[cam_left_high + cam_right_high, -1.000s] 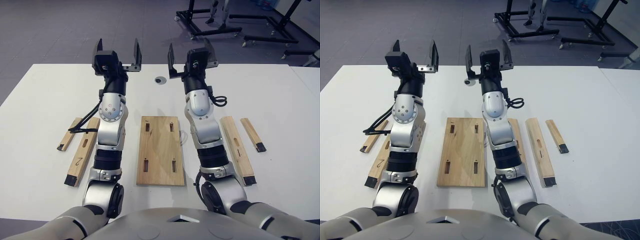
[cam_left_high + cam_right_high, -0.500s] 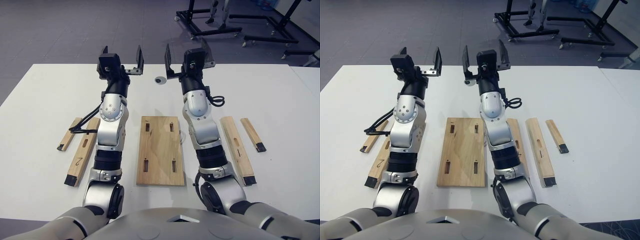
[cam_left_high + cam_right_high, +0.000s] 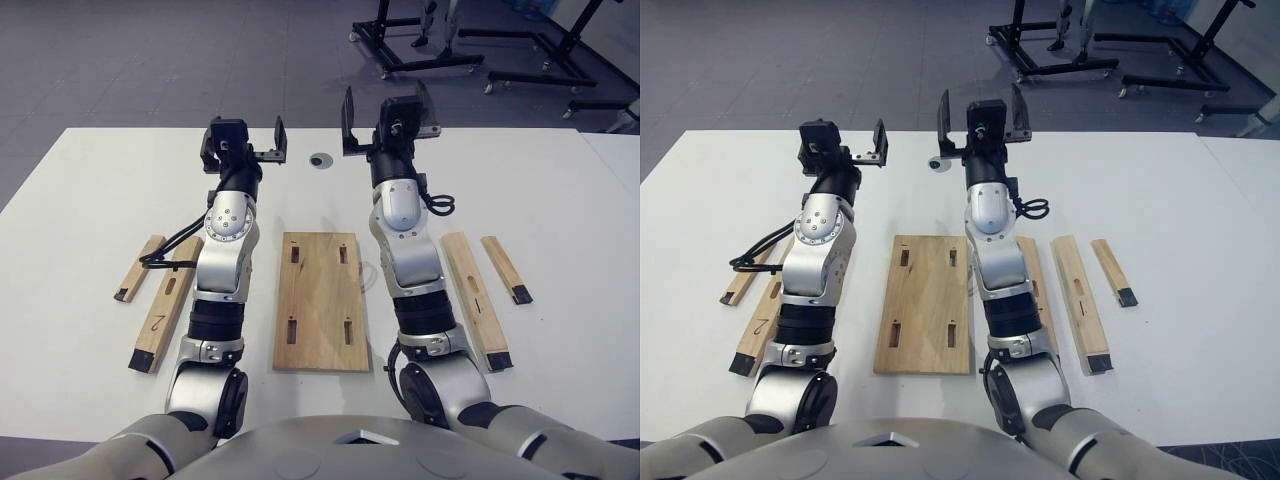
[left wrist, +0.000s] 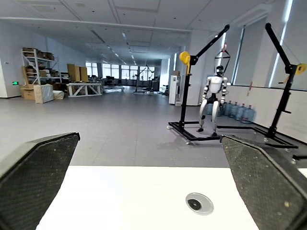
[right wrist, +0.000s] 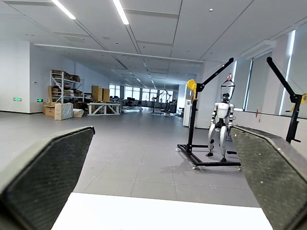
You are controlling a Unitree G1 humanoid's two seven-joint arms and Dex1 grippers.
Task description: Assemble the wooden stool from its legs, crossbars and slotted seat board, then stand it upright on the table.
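Note:
The slotted seat board (image 3: 320,300) lies flat on the white table between my two arms. To its left lie a long leg (image 3: 165,305) and a short crossbar (image 3: 137,267). On the right lie another long leg (image 3: 475,300) and a short crossbar (image 3: 505,268), with one more wooden piece (image 3: 1035,280) partly hidden under my right forearm. My left gripper (image 3: 247,140) is open over the far part of the table, holding nothing. My right gripper (image 3: 387,108) is open too, raised beside it. Each wrist view shows its own black pads (image 4: 33,177) (image 5: 43,172) spread wide apart.
A round grommet hole (image 3: 320,159) sits in the table (image 3: 560,190) between the two grippers. Black wheeled stands (image 3: 450,50) are on the floor beyond the far edge. Bare table stretches to both sides of the wooden pieces.
My left gripper has dropped lower and drawn slightly right, closer to the table. My right gripper has stayed about where it was. The wooden parts have not moved.

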